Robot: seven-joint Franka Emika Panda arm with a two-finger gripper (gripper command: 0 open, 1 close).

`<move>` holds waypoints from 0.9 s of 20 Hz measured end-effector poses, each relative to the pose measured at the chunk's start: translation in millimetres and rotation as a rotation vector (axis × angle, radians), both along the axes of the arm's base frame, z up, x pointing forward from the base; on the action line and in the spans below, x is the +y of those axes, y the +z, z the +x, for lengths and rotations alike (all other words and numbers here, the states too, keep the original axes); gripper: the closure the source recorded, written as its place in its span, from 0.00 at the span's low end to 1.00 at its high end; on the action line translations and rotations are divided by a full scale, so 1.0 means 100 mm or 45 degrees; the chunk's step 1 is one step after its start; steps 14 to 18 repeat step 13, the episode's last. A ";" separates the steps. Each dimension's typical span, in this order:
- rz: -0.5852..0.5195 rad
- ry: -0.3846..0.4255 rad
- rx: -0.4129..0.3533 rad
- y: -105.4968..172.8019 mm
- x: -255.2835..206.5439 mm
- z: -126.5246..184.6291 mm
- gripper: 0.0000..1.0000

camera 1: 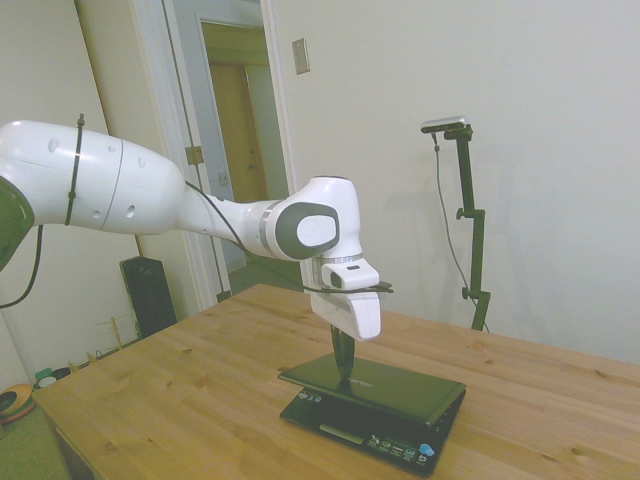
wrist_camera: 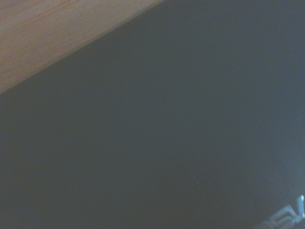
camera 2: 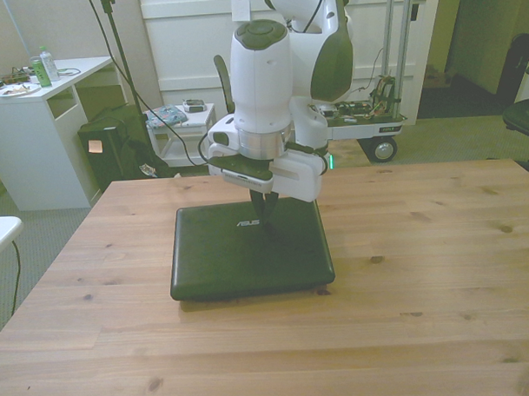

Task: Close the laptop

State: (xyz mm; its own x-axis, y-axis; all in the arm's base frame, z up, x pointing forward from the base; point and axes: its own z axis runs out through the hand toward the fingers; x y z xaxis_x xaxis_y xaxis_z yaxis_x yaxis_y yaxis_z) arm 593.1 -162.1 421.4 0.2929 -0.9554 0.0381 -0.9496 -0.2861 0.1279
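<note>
The laptop (camera 1: pixel 400 388) is a small black netbook lying on the wooden table (camera 1: pixel 150 390). Its glossy lid (camera 2: pixel 249 255) is down almost flat. In the side view a narrow gap still shows the palm rest with its stickers (camera 1: pixel 405 452). My gripper (camera 1: pixel 343 372) points straight down, and its dark fingertips touch the lid near the logo (camera 2: pixel 265 220). The fingers look pressed together with nothing between them. The wrist view is filled by the dark lid (wrist_camera: pixel 167 143), with a strip of table (wrist_camera: pixel 47 33) at one corner.
Bare wood (camera 2: pixel 423 271) surrounds the laptop on all sides. Off the table, a white desk (camera 2: pixel 35 102) stands at the front view's left and a wheeled cart (camera 2: pixel 366 116) stands behind the arm. A black box (camera 1: pixel 148 292) sits by the doorway in the side view.
</note>
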 end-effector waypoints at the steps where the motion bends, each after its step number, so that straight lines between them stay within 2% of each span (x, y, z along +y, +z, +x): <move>1: -0.006 -0.006 0.000 -0.04 0.01 0.04 1.00; 6: -0.029 -0.015 0.035 -0.30 0.01 0.19 1.00; 8: -0.031 -0.008 0.031 -0.30 0.03 0.21 1.00; 10: -0.023 0.038 -0.005 -0.10 0.14 0.16 1.00; 13: 0.028 0.167 -0.095 0.48 0.42 -0.08 1.00; 18: 0.028 0.167 -0.095 0.48 0.42 -0.08 1.00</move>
